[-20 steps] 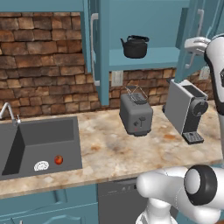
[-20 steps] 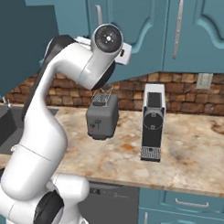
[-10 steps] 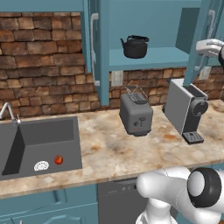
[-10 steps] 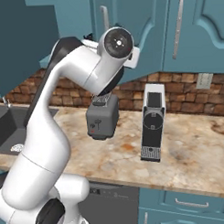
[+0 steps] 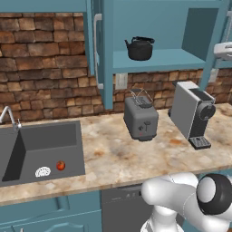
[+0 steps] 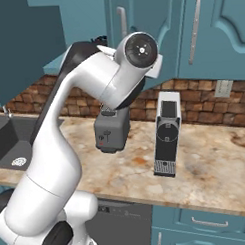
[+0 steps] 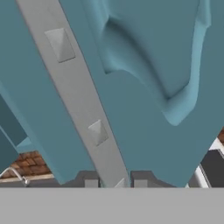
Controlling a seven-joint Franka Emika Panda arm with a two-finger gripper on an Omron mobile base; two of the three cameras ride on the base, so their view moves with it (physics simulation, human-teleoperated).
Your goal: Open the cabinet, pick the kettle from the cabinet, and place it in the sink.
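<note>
Brick-backed kitchen: the open cabinet (image 5: 158, 59) shelves the kettle (image 5: 139, 48); hand view has the gripper (image 7: 116, 183) pinching the handle (image 7: 83, 100).

I see the cabinet (image 5: 158, 27) standing open, its teal interior and shelf exposed, and one door swung out edge-on at the left with a long silver bar handle (image 5: 97, 50). On my hand view, a door's arched raised panel and its handle (image 7: 83, 100) sit very close. The kettle (image 5: 139, 48), squat and black, stands upright on the cabinet shelf. The sink (image 5: 41, 147), a dark grey basin, lies recessed in the worktop, lower left.
</note>
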